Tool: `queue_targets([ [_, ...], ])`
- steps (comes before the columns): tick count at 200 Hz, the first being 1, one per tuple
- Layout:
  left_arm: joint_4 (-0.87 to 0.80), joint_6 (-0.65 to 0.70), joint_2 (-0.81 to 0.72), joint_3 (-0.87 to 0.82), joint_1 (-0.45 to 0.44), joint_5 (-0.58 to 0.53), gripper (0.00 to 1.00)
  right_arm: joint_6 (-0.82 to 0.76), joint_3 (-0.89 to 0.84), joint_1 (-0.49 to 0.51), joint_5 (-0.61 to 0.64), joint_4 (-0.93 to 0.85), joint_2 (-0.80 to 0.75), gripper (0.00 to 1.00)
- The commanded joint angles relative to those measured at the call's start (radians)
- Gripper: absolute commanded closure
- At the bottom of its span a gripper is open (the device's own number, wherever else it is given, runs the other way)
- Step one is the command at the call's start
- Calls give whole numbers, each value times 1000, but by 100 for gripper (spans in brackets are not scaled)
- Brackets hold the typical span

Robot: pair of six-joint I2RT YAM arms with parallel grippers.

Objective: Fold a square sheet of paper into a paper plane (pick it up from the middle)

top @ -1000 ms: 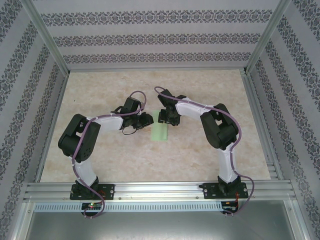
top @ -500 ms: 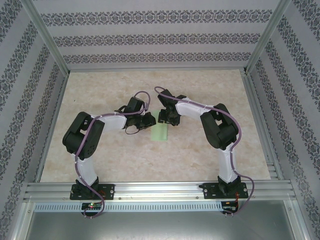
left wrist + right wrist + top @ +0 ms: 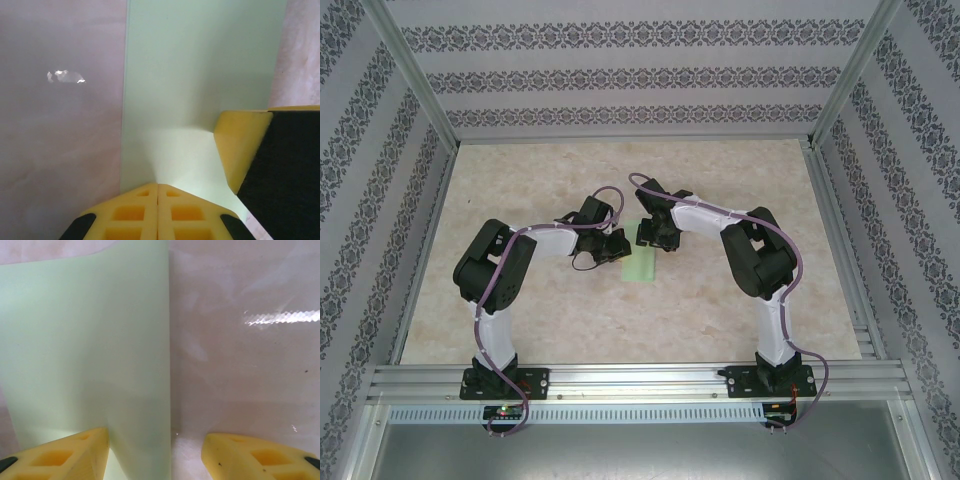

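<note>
Folded green paper (image 3: 641, 266) lies mid-counter (image 3: 740, 320) between two arms.
Left end effector (image 3: 157, 189) is pressed together, tips down on the paper near one edge. Right end effector (image 3: 155, 440) is spread and straddles the paper's edge, one finger over paper, one over bare counter.

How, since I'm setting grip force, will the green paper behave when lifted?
Probably floppy, though the paper lies flat where the left tool presses on it. Thin, so likely light; on the glossy table a push may slide it.

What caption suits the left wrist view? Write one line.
Shut left end effector touching pale green paper on the table.
</note>
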Motion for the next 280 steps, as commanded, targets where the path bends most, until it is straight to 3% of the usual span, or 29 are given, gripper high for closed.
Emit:
queue_targets([
  [1, -79, 19, 17, 29, -13, -23, 93, 19, -117, -9, -42, -8, 216, 42],
  [87, -182, 9, 68, 36, -15, -67, 95, 11, -96, -16, -82, -7, 120, 42],
  [168, -254, 9, 107, 51, -14, -92, 96, 5, -175, -75, -207, 76, -257, 40],
  [192, -264, 4, 115, 53, -16, -93, 96, -2, -190, -61, -260, 145, -287, 49],
  [239, -290, 6, 120, 59, -16, -101, 96, 13, -151, -23, -352, 234, -220, 85],
  [280, -300, -3, 125, 62, -15, -101, 100, 24, -111, -27, -364, 237, -131, 96],
])
